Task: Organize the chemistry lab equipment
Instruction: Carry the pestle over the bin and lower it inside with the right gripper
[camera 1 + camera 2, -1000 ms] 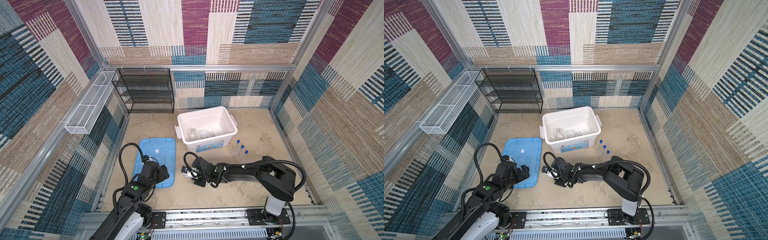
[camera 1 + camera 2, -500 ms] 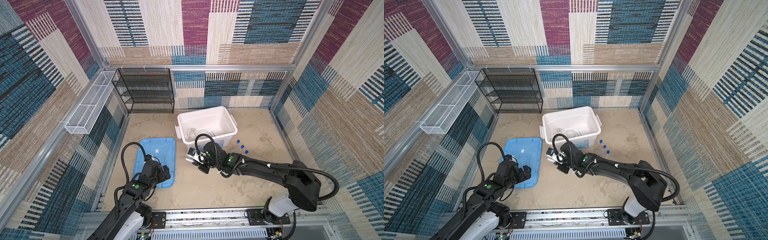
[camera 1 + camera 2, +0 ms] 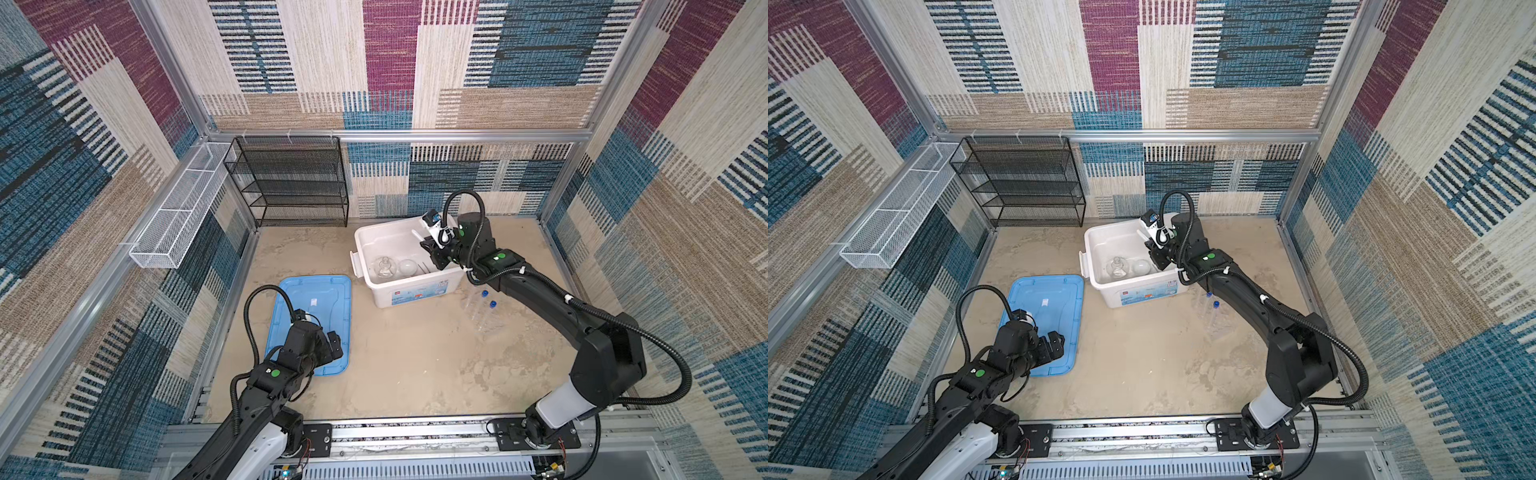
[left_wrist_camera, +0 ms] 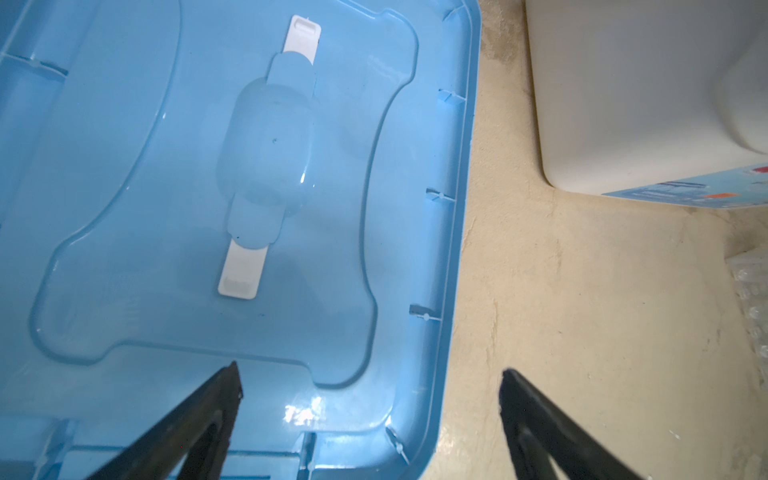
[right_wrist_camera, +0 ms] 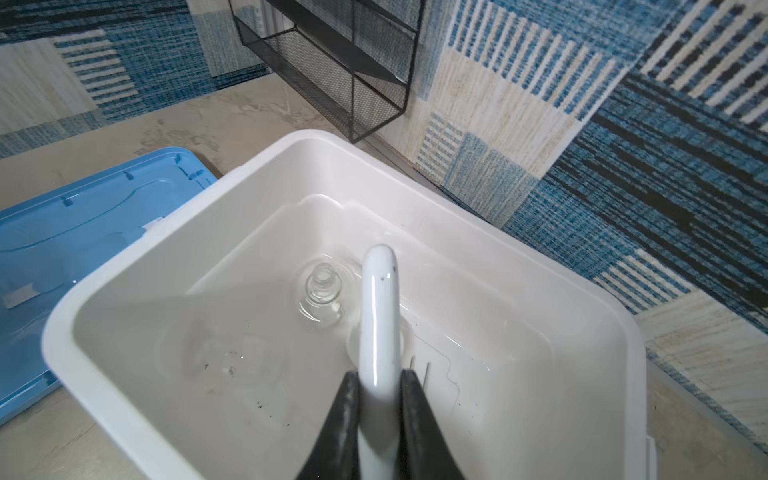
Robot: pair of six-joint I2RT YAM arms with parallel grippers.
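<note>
**Pestle poised over the bin**

My right jaws pinch the white pestle (image 5: 378,316) near one end, holding it over the open white bin (image 5: 166,216). It looks smooth, glossy and rounded, so I judge it could slip and strike the glass flask (image 5: 320,291) beneath. My left jaws stand spread above the blue lid (image 4: 208,166).

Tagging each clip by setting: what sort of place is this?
Likely a staged robot test cell, not a working lab: patchwork woven-fabric walls on a silver aluminium frame, and two black robot arms mounted on a metal rail at the front edge.
</note>
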